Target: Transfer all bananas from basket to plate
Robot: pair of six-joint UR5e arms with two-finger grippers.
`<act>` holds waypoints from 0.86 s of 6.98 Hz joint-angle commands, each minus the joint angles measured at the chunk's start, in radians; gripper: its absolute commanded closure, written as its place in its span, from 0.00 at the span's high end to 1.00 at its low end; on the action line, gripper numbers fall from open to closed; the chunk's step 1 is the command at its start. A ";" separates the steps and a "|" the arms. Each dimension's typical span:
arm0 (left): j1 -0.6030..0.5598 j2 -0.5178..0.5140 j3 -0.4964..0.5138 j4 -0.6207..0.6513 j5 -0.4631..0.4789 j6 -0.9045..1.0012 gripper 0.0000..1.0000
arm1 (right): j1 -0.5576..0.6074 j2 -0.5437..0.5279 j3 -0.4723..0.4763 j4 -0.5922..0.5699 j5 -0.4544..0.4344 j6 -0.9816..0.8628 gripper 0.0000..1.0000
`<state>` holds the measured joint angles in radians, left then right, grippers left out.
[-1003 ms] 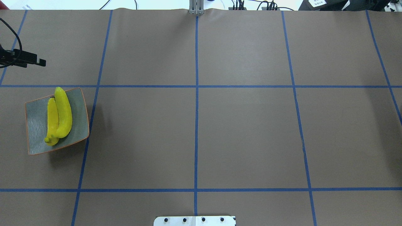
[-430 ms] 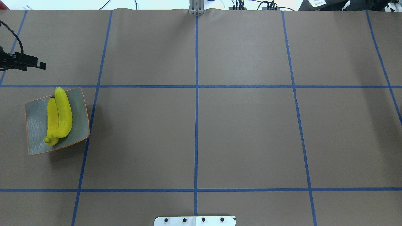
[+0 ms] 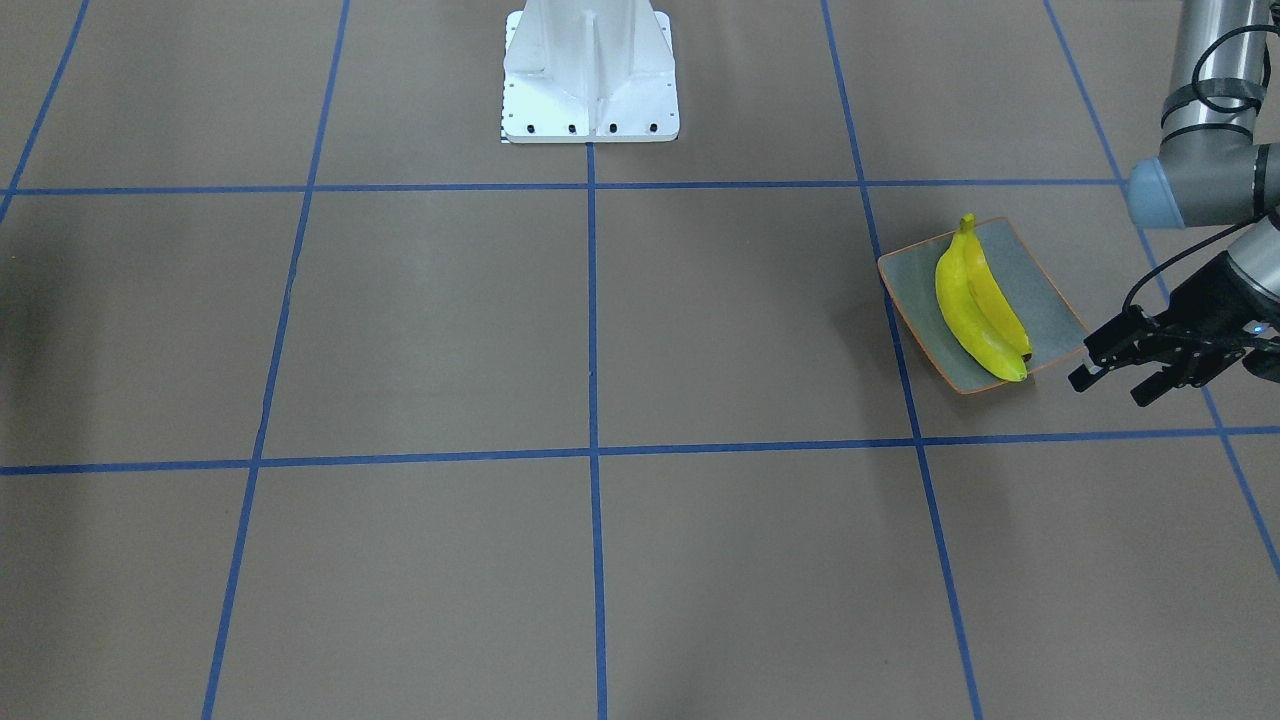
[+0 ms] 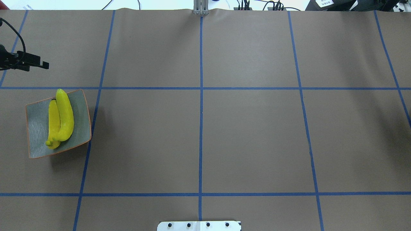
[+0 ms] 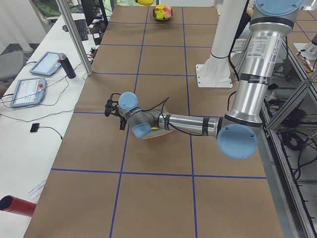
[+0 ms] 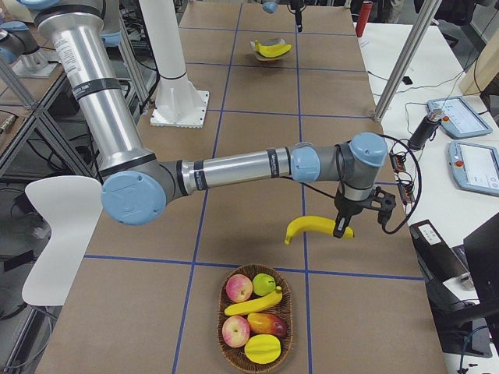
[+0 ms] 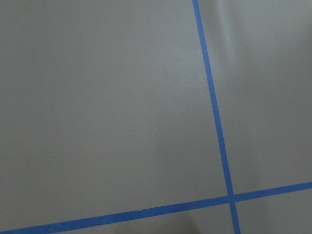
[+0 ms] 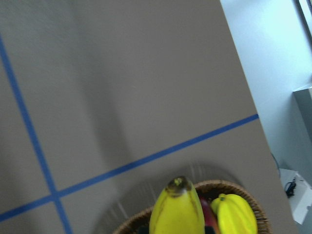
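Two bananas [image 4: 65, 115] lay on plate [image 4: 37, 128] at desk's 9 o'clock, unmoved. Left gripper [image 3: 1109, 389], fingers apart, barely shifted at plate's 11 o'clock. Third banana [image 6: 316, 228] hung at right gripper [image 6: 341, 226] by basket [image 6: 289, 312], grip unclear. Fourth banana [image 6: 253, 302] remained inside.

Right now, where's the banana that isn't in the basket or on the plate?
In the right-side view, the banana is at the right pincer, just behind the basket, far over on the robot's right side.
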<state>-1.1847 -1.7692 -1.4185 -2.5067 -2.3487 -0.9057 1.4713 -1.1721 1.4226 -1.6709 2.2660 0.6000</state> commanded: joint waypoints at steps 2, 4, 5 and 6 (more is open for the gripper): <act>0.026 -0.099 -0.013 -0.009 -0.001 -0.203 1.00 | -0.133 0.071 0.084 0.034 0.235 0.118 0.00; 0.084 -0.188 -0.019 -0.011 0.000 -0.392 1.00 | -0.257 0.104 0.091 0.296 0.245 0.447 0.00; 0.118 -0.215 -0.066 -0.012 0.000 -0.483 1.00 | -0.334 0.111 0.096 0.454 0.237 0.622 0.00; 0.176 -0.252 -0.112 -0.011 0.000 -0.572 1.00 | -0.392 0.147 0.095 0.533 0.230 0.712 0.00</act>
<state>-1.0667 -1.9785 -1.4805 -2.5177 -2.3486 -1.3672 1.1568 -1.0570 1.5160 -1.2682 2.5029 1.1625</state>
